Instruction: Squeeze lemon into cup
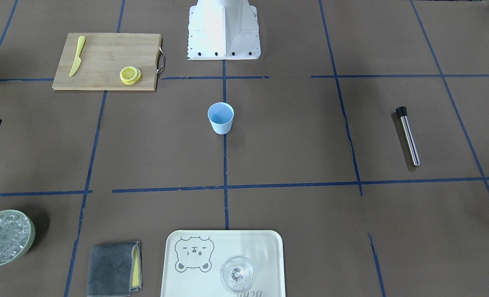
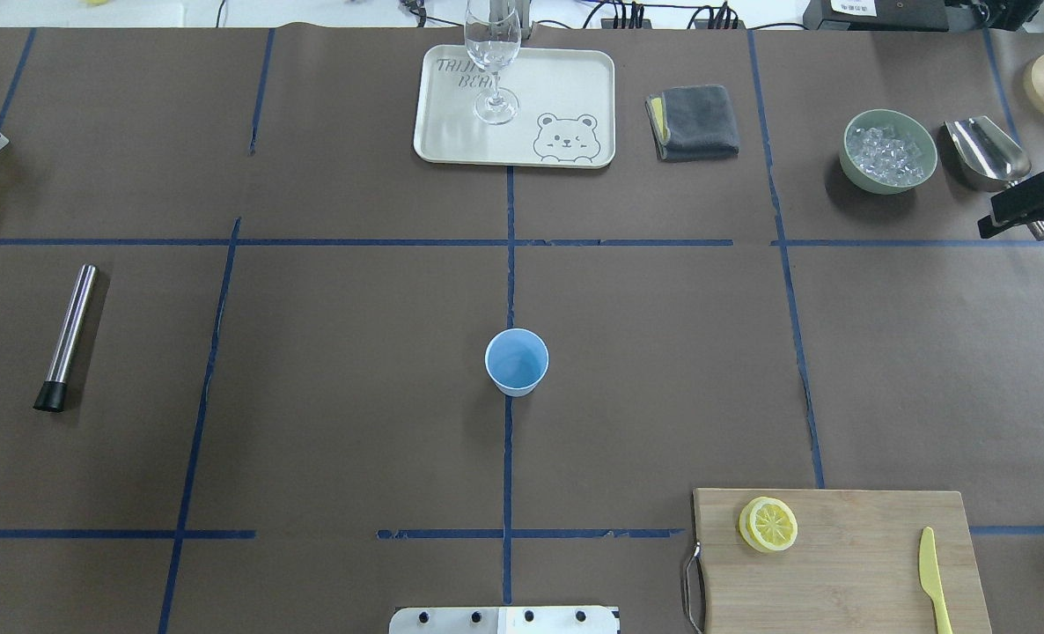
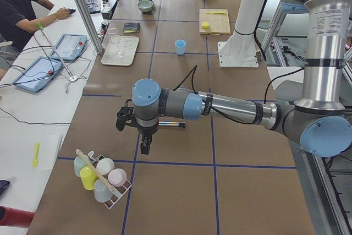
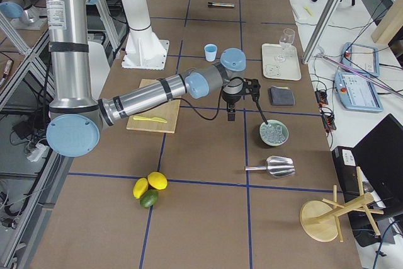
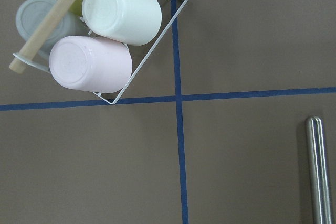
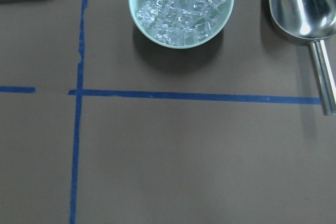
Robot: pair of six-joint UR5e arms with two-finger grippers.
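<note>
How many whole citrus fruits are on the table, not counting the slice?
3, touching in a cluster near the end of the table on the robot's right: one yellow fruit, a second yellow fruit, and a green fruit. None appears hidden.

Even bright indoor light, soft shadow beside the cup point(image 1: 220, 117), glare on the white robot base point(image 1: 223, 29), sharp focus

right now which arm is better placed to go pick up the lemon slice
Right. The lemon lies on the cutting board on the robot's right side, and the right gripper hangs over that half. The left gripper is far off at the opposite end by the cup rack.
</note>
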